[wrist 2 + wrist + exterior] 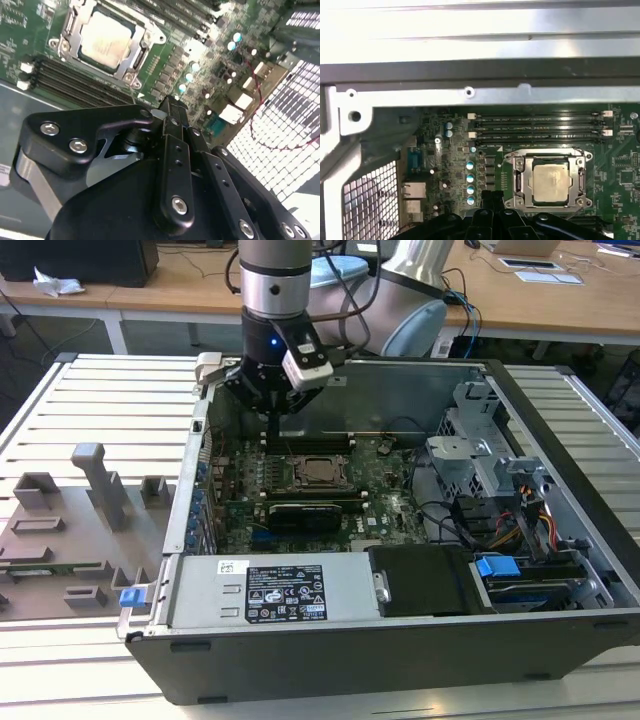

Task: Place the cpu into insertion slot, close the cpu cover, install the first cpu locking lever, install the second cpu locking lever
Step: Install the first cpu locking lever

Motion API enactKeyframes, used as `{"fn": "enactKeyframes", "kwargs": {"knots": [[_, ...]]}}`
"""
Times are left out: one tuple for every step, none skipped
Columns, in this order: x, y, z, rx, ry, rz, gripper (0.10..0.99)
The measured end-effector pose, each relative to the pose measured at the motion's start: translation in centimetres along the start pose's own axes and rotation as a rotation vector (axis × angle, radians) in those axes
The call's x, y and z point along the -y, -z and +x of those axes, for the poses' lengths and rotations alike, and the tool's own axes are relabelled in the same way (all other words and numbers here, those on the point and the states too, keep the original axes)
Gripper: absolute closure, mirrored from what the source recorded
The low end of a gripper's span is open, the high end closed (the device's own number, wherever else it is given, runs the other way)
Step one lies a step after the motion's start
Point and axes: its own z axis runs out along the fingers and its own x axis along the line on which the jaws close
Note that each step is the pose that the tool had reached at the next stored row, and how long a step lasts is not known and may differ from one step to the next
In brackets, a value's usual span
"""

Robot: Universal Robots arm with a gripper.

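The cpu [318,471] lies flat in the insertion slot on the green board, its pale metal face up; both wrist views show the cpu [550,182] [104,40] too. The silvery cpu cover [519,176] [136,56] lies down around the chip, so the slot itself is mostly hidden beneath them. I cannot tell whether the thin levers along the frame are latched. My gripper [270,430] hangs above the board, toward the exterior view's left and rear of the socket. Its black fingers [170,107] are shut together with nothing between them.
Black memory slots [540,127] run behind the socket and a long black card [312,512] lies in front. The case's metal walls [400,390] ring the board, with a drive cage [480,455] and cables at the exterior view's right. Grey fixtures [95,485] stand outside left.
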Motion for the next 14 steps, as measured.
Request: {"fn": "enactKeyframes", "kwargs": {"knots": [[-0.22, -0.01, 0.07, 0.0001, 0.000, 0.000, 0.980], [-0.46, -0.02, 0.15, 0.0001, 0.000, 0.000, 0.980], [-0.93, -0.03, 0.28, 0.0001, 0.000, 0.000, 0.980], [-1.14, -0.04, 0.34, 0.0001, 0.000, 0.000, 0.980], [-1.42, -0.05, 0.43, 0.0000, 0.000, 0.000, 0.980], [-1.83, -0.08, 0.48, 0.0001, 0.000, 0.000, 0.980], [-1.94, -0.10, 0.49, 0.0000, 0.000, 0.000, 0.980], [-2.02, -0.17, 0.48, 0.0001, 0.000, 0.000, 0.980], [-2.12, -0.29, 0.48, 0.0001, 0.000, 0.000, 0.980], [-2.21, -0.34, 0.47, 0.0001, 0.000, 0.000, 0.980], [-2.33, -0.39, 0.44, 0.0001, 0.000, 0.000, 0.980], [-2.59, -0.43, 0.29, 0.0001, 0.000, 0.000, 0.980], [-2.73, -0.45, 0.16, 0.0001, 0.000, 0.000, 0.980], [-2.81, -0.46, 0.07, 0.0001, 0.000, 0.000, 0.980]]}}
